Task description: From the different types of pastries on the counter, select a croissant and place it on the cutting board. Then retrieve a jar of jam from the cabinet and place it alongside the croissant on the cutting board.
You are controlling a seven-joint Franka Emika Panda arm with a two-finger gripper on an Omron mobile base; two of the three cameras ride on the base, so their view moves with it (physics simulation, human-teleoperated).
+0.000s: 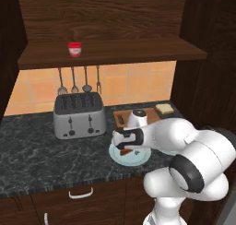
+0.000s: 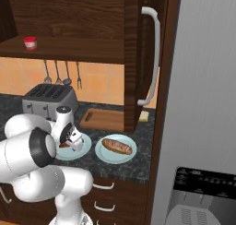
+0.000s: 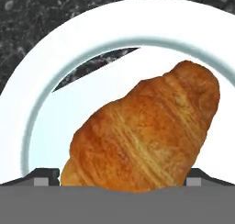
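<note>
Resting croissant point(image 3: 147, 131), blue plate point(image 3: 27, 103), speckled counter point(image 1: 32, 150)

Counts, by kind:
- Plates: two. One under arm point(image 2: 76, 151), other point(image 2: 115, 156) at its 3 o'clock in right base view.
- Pastries: three. One croissant point(image 3: 147, 126), one loaf point(image 2: 117, 146), one bread slice point(image 1: 164, 109).
- Board: one point(image 1: 133, 114).
- Jar: one point(image 1: 74, 49), on shelf.
- Toaster: one point(image 1: 78, 114), four slots.
- Hanging utensils: four point(image 1: 78, 81), in row at 12 o'clock of toaster.
- Drawer handles: three in right base view point(image 2: 103, 186).
- Fridge: one point(image 2: 203, 104).
- Tall door handle: one point(image 2: 154, 58).
</note>
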